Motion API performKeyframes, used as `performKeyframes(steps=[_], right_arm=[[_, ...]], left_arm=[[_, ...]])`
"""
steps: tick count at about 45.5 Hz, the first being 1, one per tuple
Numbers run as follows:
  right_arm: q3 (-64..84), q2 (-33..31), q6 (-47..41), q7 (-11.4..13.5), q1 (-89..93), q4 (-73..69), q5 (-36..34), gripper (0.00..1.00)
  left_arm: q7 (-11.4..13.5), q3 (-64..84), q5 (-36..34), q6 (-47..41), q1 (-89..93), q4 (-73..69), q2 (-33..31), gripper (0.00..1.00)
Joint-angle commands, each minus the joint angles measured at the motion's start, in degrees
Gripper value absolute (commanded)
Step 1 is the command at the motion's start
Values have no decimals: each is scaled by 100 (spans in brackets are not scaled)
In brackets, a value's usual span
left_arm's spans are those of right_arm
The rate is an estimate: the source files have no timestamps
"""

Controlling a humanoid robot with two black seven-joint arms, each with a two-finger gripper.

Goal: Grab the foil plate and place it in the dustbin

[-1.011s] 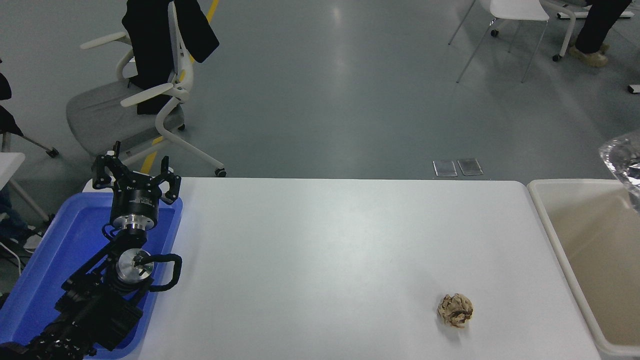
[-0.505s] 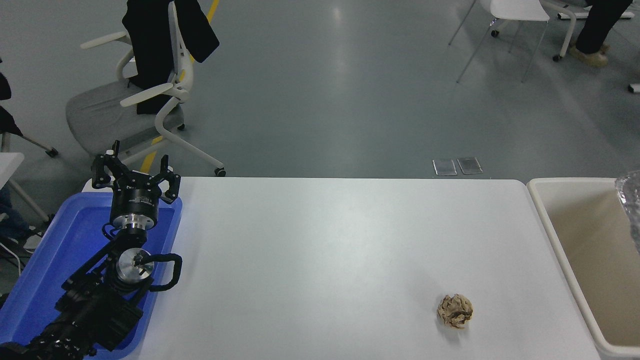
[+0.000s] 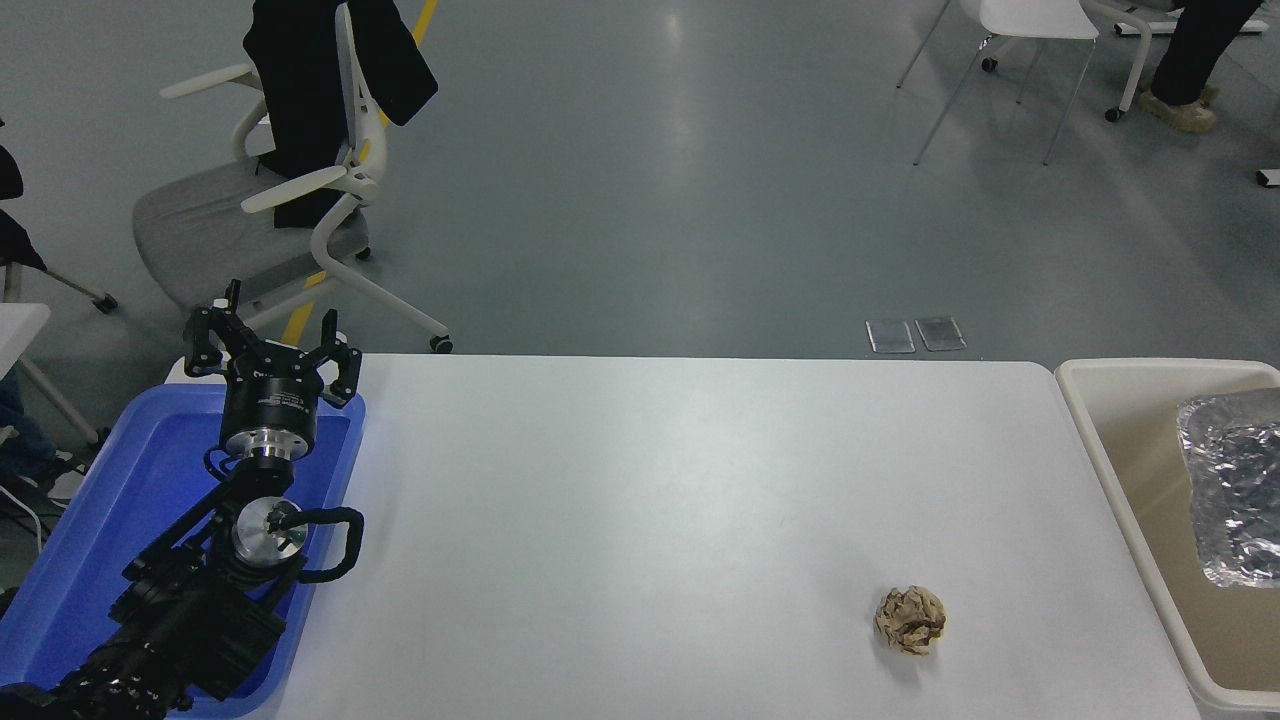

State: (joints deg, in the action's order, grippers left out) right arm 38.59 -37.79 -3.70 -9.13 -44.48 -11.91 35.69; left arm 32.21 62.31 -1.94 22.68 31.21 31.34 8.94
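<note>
The foil plate (image 3: pixel 1232 490) is held over the dustbin (image 3: pixel 1120 440) at the right end of the bench (image 3: pixel 650 500), its crinkled silver surface facing up and its right side cut off by the picture's edge, so its full outline cannot be seen. It hangs over the far right part of the tub, with bare cream floor showing between it and the tub's left wall, and the right hand grips it. The right arm and its hand are out of view. The left arm comes in from the lower left corner and hangs over the blue tray (image 3: pixel 90 520), which sits at the left end of the bench; the left hand (image 3: pixel 270 352) points away from the camera above the tray's far edge, its black fingers spread apart and clasping nothing. A small brown crumpled paper ball (image 3: pixel 910 620) rests alone on the white bench top, near the front edge and to the left of the dustbin, apart from its wall. Beyond the bench the grey floor holds an office chair (image 3: pixel 250 210) with a dark garment (image 3: pixel 320 70) draped over its back at the upper left, a white chair (image 3: pixel 1020 40) at the upper right, and beside it the lower leg and shoe of a person (image 3: pixel 1190 70) at the top right corner. Two small metal floor plates (image 3: pixel 915 334) lie just past the bench's far edge.
</note>
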Motion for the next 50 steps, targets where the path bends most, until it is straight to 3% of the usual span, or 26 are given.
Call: performKeyframes(steps=[1,2,21,39,50], right_arm=[[-133,79,71,16,185,66,-36,94],[-124,79,71,16,185,49,-36,100],[-71,-9,-17,-28,-289,-706,-1,100],[957,-1116,-52,-19,-2670,-4203,219,100],[2415,-994,-52,-1,-4867,-5927,202,100]], left_arm=[[-4,0,0,0,0,4,3,99],[-4,0,0,0,0,4,-6,99],[-4,0,0,0,0,4,-6,99],[-4,0,0,0,0,4,-6,99],[-4,0,0,0,0,4,-6,99]])
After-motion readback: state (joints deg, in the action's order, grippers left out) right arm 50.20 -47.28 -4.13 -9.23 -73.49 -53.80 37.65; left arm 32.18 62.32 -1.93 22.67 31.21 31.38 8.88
